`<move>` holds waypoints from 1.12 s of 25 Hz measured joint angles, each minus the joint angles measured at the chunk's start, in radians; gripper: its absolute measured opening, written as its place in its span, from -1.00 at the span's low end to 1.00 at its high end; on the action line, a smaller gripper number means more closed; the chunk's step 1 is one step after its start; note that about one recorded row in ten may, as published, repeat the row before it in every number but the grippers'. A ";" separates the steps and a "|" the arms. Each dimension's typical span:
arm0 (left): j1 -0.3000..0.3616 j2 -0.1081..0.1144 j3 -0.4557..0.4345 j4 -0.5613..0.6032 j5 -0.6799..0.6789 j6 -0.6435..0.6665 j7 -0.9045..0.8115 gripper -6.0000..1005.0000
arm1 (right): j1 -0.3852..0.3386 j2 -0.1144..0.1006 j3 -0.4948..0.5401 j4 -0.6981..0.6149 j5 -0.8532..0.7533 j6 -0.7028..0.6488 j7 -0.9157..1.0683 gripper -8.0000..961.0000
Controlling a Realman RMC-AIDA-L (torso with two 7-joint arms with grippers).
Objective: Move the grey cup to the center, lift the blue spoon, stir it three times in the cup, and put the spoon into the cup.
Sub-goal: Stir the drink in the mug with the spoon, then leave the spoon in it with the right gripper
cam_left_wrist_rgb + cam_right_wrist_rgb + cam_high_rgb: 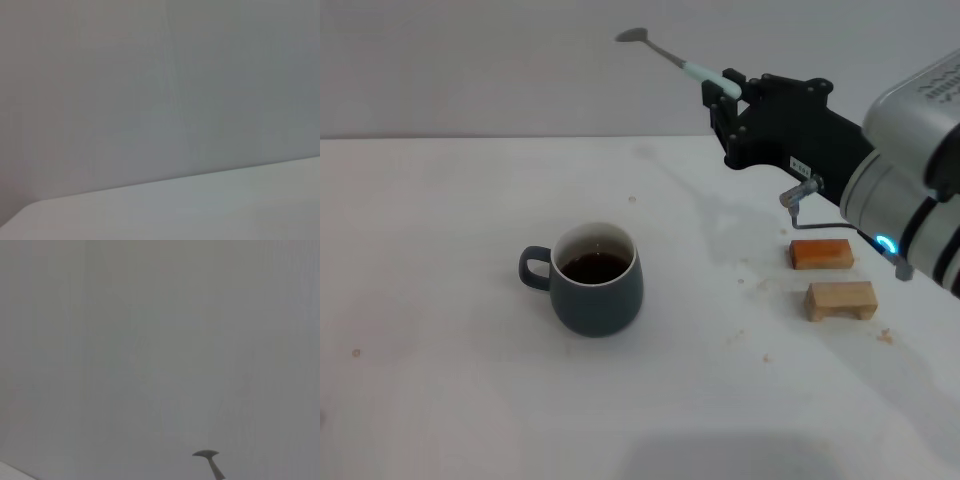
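While the grey cup [597, 291] sits upright near the middle of the white tabletop [440, 400], the right gripper [728, 92] is raised well above the tabletop's far right part, reaching in from the right edge. Its jaws are closed on the pale blue handle of the blue spoon [675, 60], gripping it at the handle's end. The spoon slants up and away from the gripper toward the far edge, with its grey metal bowl at the highest point, in the air and well apart from the cup. The right wrist view shows only that metal bowl [207, 455] and a bit of its neck against the plain grey wall.

The cup's loop handle points toward the left edge, and dark brown liquid shows inside its white interior.

Near the right edge, below the arm, lie two small wooden blocks: an orange-brown block [821, 254] farther back and a pale wooden block [841, 300] just beside it, closer to the near edge. The two are close together but not touching.

The left gripper is not visible in any view; the left wrist view shows only a corner of the tabletop and the grey wall.
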 joint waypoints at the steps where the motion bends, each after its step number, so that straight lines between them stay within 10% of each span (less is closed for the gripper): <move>1: 0.000 0.000 0.000 0.000 0.000 0.000 0.000 -0.99 | 0.000 0.000 0.000 0.000 0.000 0.000 0.000 -0.66; 28: -0.001 0.000 0.007 0.000 0.000 -0.007 0.000 -0.99 | 0.226 0.001 0.139 0.345 -0.715 0.819 0.730 -0.66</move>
